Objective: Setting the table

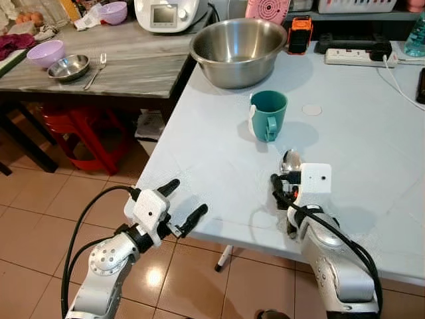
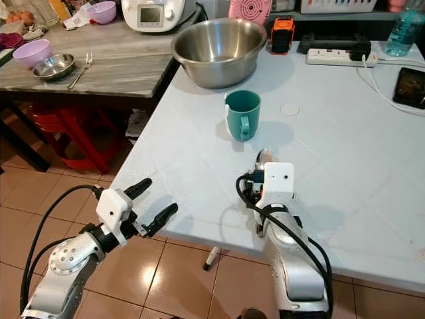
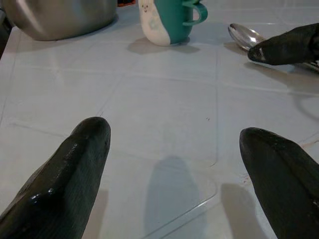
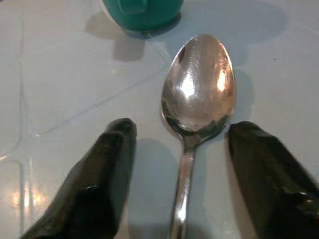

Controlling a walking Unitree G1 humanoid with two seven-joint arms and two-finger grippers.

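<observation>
A metal spoon (image 4: 199,84) lies on the white table (image 1: 219,166), its bowl pointing toward a teal mug (image 1: 269,114). My right gripper (image 4: 184,127) is low over the spoon, open, with one black finger on either side of the neck and a gap on both sides. Behind the mug stands a large steel bowl (image 1: 238,50). My left gripper (image 1: 188,196) hovers open at the table's front left edge, nothing between its fingers (image 3: 75,164).
To the left a wooden table (image 1: 139,70) carries a purple bowl (image 1: 46,52), a small steel bowl (image 1: 68,66) and a fork (image 1: 96,71). A red stool (image 1: 86,129) stands beneath it. At the back sit a power strip (image 1: 358,58) and an orange device (image 1: 300,34).
</observation>
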